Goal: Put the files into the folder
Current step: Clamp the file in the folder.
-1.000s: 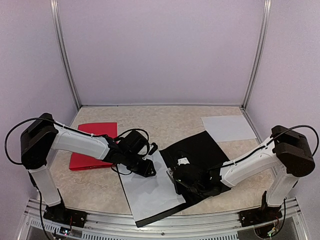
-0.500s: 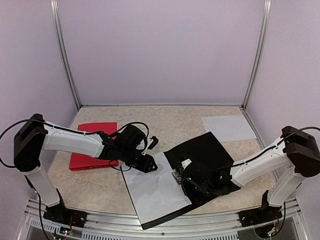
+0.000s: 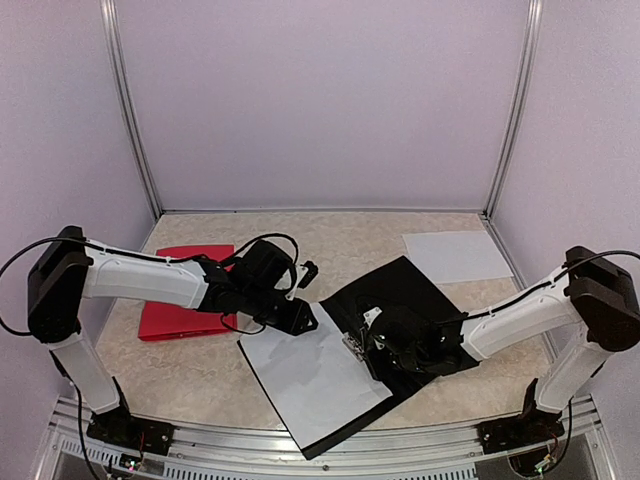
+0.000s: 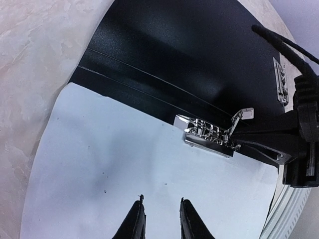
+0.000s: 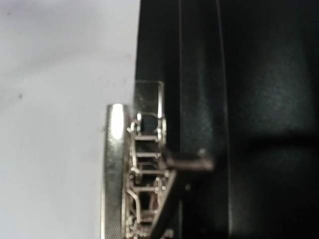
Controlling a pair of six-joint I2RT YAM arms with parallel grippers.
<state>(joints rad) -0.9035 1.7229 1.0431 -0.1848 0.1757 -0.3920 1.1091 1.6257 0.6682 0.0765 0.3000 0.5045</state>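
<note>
Paper first: one white sheet [image 3: 315, 375] lies flat on the left half of the open black folder [image 3: 400, 290], its far edge just beside the metal clip [image 4: 207, 134] at the spine. Your left gripper [image 4: 160, 204] sits low over that sheet's far end with its fingers a little apart and nothing seen between them; whether the tips touch the paper, you cannot tell. Your right gripper [image 3: 375, 335] is closed, its tip at the clip's raised lever. A second sheet [image 3: 457, 256] lies well apart at the table's far right, and a red folder [image 3: 185, 290] lies closed at the left.
</note>
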